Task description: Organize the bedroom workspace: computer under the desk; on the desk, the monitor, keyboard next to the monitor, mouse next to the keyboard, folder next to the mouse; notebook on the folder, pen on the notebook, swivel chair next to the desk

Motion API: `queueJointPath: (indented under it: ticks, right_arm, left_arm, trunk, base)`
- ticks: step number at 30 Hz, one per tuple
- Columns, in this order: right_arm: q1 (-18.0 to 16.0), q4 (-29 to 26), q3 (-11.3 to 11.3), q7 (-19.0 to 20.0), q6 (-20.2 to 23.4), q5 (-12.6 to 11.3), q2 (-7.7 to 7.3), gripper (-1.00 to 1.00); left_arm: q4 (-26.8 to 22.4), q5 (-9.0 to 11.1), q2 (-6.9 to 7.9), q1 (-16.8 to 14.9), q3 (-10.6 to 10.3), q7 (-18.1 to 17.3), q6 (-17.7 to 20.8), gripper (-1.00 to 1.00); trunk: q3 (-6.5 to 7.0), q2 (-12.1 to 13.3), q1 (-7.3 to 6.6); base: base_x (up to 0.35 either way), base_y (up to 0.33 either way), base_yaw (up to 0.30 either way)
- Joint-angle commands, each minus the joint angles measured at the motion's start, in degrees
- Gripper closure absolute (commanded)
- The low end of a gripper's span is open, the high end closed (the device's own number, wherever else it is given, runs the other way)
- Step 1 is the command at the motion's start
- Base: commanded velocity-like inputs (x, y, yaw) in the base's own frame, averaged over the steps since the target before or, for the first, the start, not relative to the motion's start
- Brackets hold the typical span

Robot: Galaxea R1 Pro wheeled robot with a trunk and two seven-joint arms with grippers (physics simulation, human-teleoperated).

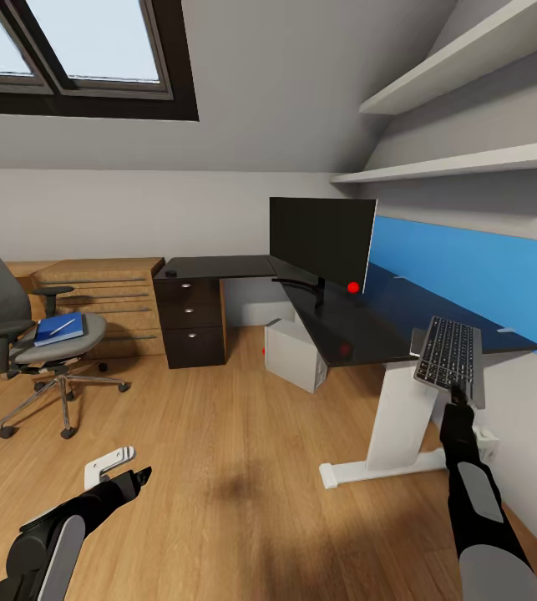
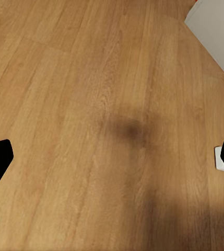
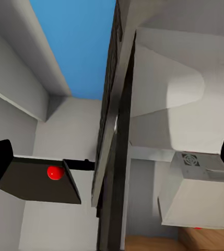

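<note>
Head view has the right pincer (image 1: 458, 392) raised at about 4 o'clock, its tip at the near edge of the keyboard (image 1: 448, 352), which sits tilted at the near end of the tabletop (image 1: 360, 321) and overhangs the edge. It looks pinched on the keyboard, though in the right wrist view the two finger tips sit wide at the frame's edges with the slab edge-on between them, so I cannot tell for sure whether it is gripping. The left pincer (image 1: 140, 477) hangs low at 7 o'clock over bare wood floor (image 2: 112, 104), fingers spread and holding nothing.

Further out, the monitor (image 1: 322, 244) stands on the tabletop at 1 o'clock, so that part is done. The computer (image 1: 295, 355) sits on the floor under the tabletop's near wing, also done. The mouse (image 1: 170, 273) appears to be the small dark bump on the far wing above the drawers, at 10 o'clock, well apart from the keyboard.

Left to do, as I judge it: settle the keyboard beside the monitor and bring the mouse next to it. The swivel chair (image 1: 17, 325) stands well away at 9 o'clock with the blue folder (image 1: 59, 330) lying on its seat and a pen (image 1: 62, 325) across it; a notebook is too small to make out there. Folder, notebook, pen and chair are all untouched.
</note>
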Motion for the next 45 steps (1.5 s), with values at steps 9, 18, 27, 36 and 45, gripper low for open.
queueJointPath:
  ticks: [9,18,27,36,45]
  right_arm:
    - [-0.1,1.0,-0.1,-0.4,0.0,-0.6,-0.13,-1.0]
    - [-0.1,1.1,-0.1,-0.4,0.0,-0.6,-0.15,-1.0]
    - [-0.1,1.1,-0.1,-0.4,0.0,-0.6,-0.2,-1.0]
    - [-0.1,1.1,-0.1,-0.4,0.0,-0.7,-0.32,-1.0]
    - [-0.1,1.0,-0.1,-0.4,0.0,-0.7,-0.41,-1.0]
  left_arm:
    - [-0.1,0.6,-0.02,0.0,0.1,0.5,0.3,-1.0]
    - [-0.1,0.6,-0.03,0.0,0.1,0.5,0.3,-1.0]
    - [-0.1,0.6,-0.07,0.0,0.1,0.5,0.2,-1.0]
    - [-0.1,0.6,-0.08,0.0,0.1,0.5,0.3,-1.0]
    - [-0.1,0.6,-0.08,0.0,0.1,0.5,0.2,-1.0]
  trunk:
    - [-0.06,0.0,-0.01]
    - [-0.06,0.0,-0.01]
    - [-0.06,0.0,-0.01]
    - [-0.06,0.0,-0.01]
    - [0.84,2.0,-1.11]
  base:
    - [0.0,0.0,0.0]
    - [0.0,0.0,0.0]
    - [0.134,0.0,0.0]
    - [0.051,0.0,0.0]
    - [0.001,0.0,0.0]
